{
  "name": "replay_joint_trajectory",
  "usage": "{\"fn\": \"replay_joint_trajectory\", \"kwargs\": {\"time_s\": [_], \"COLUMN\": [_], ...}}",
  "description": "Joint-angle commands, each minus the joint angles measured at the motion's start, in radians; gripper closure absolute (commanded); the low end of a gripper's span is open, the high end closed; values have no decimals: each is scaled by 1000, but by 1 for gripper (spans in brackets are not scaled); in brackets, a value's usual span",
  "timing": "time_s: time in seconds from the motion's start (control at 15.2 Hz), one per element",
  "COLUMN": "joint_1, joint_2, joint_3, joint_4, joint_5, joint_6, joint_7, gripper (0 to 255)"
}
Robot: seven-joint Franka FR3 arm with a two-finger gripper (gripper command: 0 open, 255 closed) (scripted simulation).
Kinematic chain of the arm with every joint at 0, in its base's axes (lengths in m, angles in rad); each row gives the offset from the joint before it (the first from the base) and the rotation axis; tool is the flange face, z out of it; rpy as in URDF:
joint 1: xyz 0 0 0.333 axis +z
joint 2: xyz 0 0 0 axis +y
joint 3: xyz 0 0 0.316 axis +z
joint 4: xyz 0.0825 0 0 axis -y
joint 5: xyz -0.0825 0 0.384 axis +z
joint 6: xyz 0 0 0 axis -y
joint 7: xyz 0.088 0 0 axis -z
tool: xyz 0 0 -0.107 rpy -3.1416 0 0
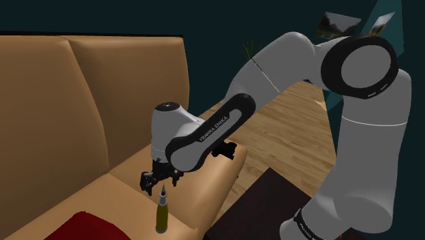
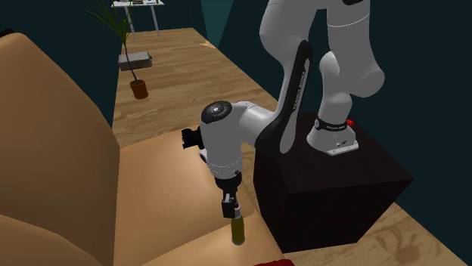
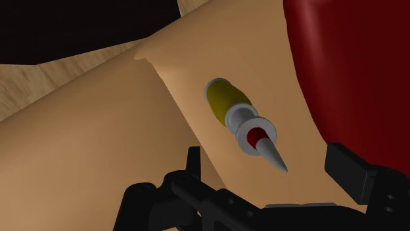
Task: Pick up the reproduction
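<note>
Reproduction (image 1: pixel 162 215): olive-yellow body, grey collar, pointed tip; upright on the seat near its front edge, lower centre of shoulder view.
Claw (image 1: pixel 161 184): just above the tip, fingers spread apart, gripping nothing.
Sofa (image 1: pixel 102 102): tan.
Cushion (image 1: pixel 82 225): dark red, lower left.

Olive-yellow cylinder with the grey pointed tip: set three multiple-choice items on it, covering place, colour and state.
1. The olive-yellow cylinder with the grey pointed tip stands on: A the tan sofa seat; B a wooden floor; C a black box.
2. The cushion beside it is: A blue; B dark red; C white.
3. The black gripper is: A shut on the cylinder; B open above its tip; C resting on the floor.
Key: A, it stands upright on the seat; B, the wrist view shows dark red; B, the fingers stand apart, clear of it.
</note>
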Motion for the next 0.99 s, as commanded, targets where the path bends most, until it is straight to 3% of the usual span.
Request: {"fn": "replay_joint_trajectory", "kwargs": {"time_s": [0.0, 0.2, 0.26, 0.92], "joint_1": [7, 13, 13, 9], "joint_2": [25, 44, 46, 32], "joint_3": [-10, -18, -19, -13], "joint_4": [1, 4, 8, 2], "joint_5": [-14, -24, -24, -17], "joint_6": [23, 39, 37, 29], "joint_7": [7, 12, 12, 9], "gripper": [0, 0, 255, 255]}}
